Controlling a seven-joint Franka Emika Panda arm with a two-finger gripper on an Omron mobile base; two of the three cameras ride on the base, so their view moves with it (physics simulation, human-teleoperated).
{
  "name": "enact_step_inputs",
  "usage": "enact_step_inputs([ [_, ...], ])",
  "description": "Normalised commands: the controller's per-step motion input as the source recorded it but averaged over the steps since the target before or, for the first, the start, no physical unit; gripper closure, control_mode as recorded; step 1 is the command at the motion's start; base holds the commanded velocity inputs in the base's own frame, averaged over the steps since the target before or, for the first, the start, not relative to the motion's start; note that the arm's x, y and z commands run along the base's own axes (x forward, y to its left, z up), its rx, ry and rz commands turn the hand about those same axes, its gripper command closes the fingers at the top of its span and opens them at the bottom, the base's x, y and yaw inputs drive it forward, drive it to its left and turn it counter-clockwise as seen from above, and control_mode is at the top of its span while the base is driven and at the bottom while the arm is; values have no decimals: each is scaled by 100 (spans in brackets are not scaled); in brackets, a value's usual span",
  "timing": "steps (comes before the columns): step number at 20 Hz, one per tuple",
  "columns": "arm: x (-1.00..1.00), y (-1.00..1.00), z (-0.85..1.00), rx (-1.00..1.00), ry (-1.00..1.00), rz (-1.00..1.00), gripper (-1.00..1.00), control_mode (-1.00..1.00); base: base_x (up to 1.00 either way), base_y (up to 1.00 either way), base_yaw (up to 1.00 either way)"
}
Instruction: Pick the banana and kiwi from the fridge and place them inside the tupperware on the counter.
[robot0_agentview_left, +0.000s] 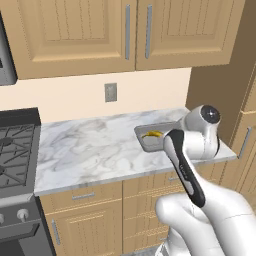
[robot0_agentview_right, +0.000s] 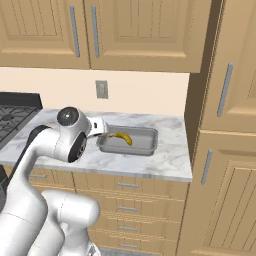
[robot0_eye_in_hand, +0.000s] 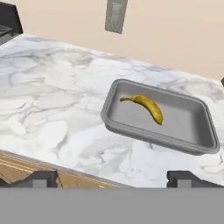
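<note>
Firstly, from the left base view we note the counter (robot0_agentview_left: 90, 150), a white-and-grey marbled top over tan drawers with silver handles. Its left end meets the black stove (robot0_agentview_left: 15, 150). Tan wall cupboards (robot0_agentview_left: 125, 30) hang above, and a grey wall outlet (robot0_agentview_left: 110, 92) sits on the cream backsplash. The tupperware (robot0_agentview_left: 145, 134) rests on the counter's right part, partly behind the arm, with the banana (robot0_agentview_left: 153, 134) inside it.

From the right base view we see the tupperware (robot0_agentview_right: 145, 142) lying flat near the counter's (robot0_agentview_right: 150, 162) right end, the banana (robot0_agentview_right: 123, 137) in its left half. A tall tan wood-panelled door (robot0_agentview_right: 225, 150) stands just right of the counter.

From the hand view we record the gripper (robot0_eye_in_hand: 113, 179) with its tips set wide apart and nothing between them, hovering over the counter's front edge. The banana (robot0_eye_in_hand: 146, 106) lies on the tupperware (robot0_eye_in_hand: 175, 140) floor, clear of the rim.
</note>
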Motion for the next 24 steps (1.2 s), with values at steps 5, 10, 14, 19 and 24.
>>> enact_step_inputs([
  [5,-50,0,51,0,3,-4,-100,-100,0,0,0],
  [10,-31,4,18,0,0,-2,-100,-100,0,0,0],
  [14,-2,18,1,0,-5,0,-100,-100,0,0,0],
  [19,0,8,10,0,-7,0,-100,-100,0,0,0],
  [24,-9,2,2,0,-11,0,-100,-100,0,0,0],
])
